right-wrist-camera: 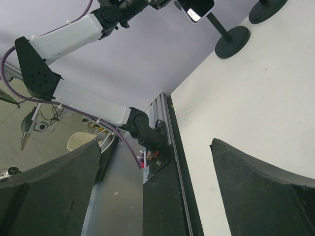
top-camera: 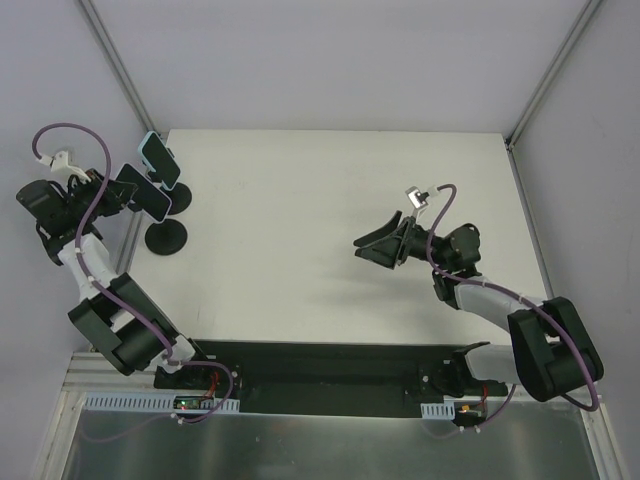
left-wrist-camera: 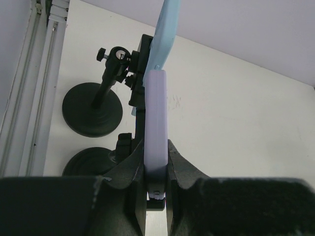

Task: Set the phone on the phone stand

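My left gripper [top-camera: 122, 194] is shut on a lavender-cased phone [top-camera: 145, 192], gripping it edge-on between both fingers in the left wrist view [left-wrist-camera: 157, 123]. The phone is held up against the holder of the nearer black phone stand [top-camera: 166, 238], whose base [left-wrist-camera: 88, 162] is partly hidden behind my fingers. I cannot tell whether the phone sits in the holder. My right gripper [top-camera: 375, 248] is open and empty over the middle-right of the table, its jaws wide apart in the right wrist view [right-wrist-camera: 157, 191].
A second black stand [top-camera: 181, 200] just behind carries a light-blue-cased phone [top-camera: 160, 160], which also shows in the left wrist view [left-wrist-camera: 167, 34] right beyond the held phone. The left wall and the table's left edge are close to both stands.
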Tool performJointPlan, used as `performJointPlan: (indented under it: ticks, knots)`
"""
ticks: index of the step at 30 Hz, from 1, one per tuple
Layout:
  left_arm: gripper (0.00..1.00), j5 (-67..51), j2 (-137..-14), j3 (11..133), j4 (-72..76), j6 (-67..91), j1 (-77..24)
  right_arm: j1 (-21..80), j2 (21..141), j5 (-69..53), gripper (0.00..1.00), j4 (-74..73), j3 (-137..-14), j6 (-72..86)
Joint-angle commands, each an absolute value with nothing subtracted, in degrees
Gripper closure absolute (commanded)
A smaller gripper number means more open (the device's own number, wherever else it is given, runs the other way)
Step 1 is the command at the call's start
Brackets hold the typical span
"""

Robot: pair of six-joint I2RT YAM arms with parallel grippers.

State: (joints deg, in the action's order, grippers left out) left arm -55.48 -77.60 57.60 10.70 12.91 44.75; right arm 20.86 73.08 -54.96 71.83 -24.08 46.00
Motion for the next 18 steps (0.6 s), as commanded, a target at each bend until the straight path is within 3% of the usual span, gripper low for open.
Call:
performJointPlan:
  ticks: [1, 9, 11, 18]
  knots:
    - [1.00, -61.4, -78.7, 63.4, 16.6, 12.3, 45.7, 20.5, 73.8, -56.3, 0.03, 76.9, -24.3, 45.8]
    - [0.91, -58.4, -78.9, 60.8, 14.9, 9.4, 46.6, 20.4, 74.4, -56.3, 0.04, 77.0, -24.4, 45.5]
    - [0.99, -58.0, -78.8, 60.8, 14.5, 8.5, 46.6, 20.4, 74.4, -56.3, 0.03, 77.0, -24.4, 45.5]
    - [0.97, -56.5, -79.0, 60.2, 11.9, 4.3, 46.5, 20.3, 74.2, -56.3, 0.04, 77.0, -24.3, 45.4]
